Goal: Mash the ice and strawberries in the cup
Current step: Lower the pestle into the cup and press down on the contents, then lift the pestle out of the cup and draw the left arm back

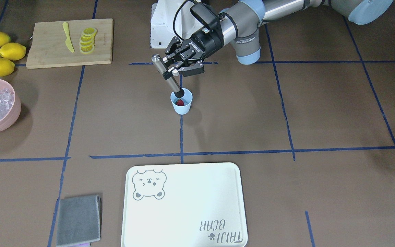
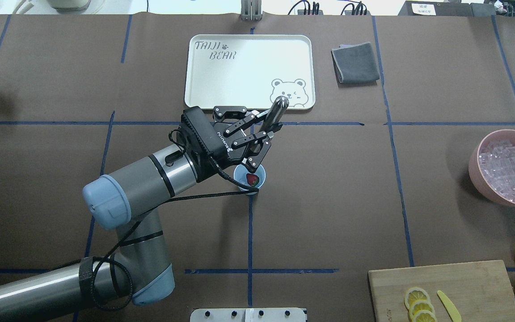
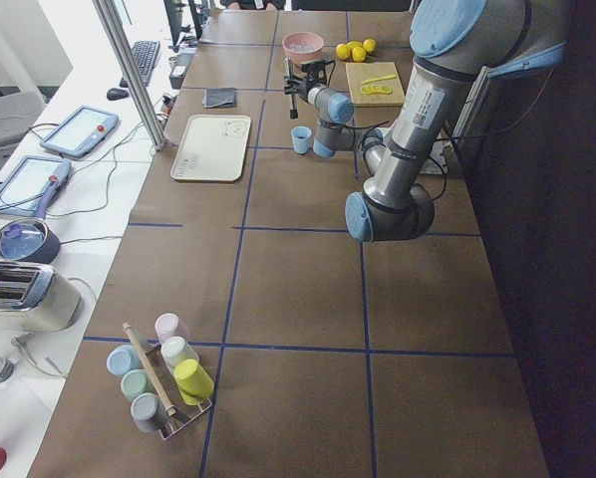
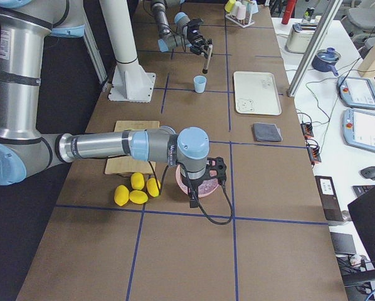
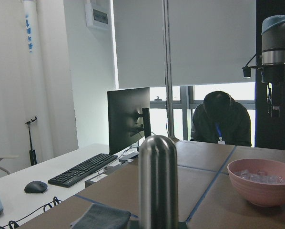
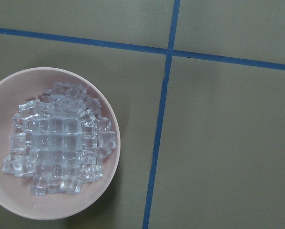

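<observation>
One strawberry (image 1: 180, 102): inside cup (image 1: 182, 107)
Left gripper (image 1: 170, 70): pinching tilted muddler (image 1: 174, 85); tip well above cup mouth
Right gripper (image 4: 203, 187): above pink bowl (image 6: 115, 143) of ice (image 6: 56, 143); open and empty

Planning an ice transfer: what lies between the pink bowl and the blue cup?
Only bare table and one blue tape line separate the cup from the pink bowl; the overhead view shows it.
</observation>
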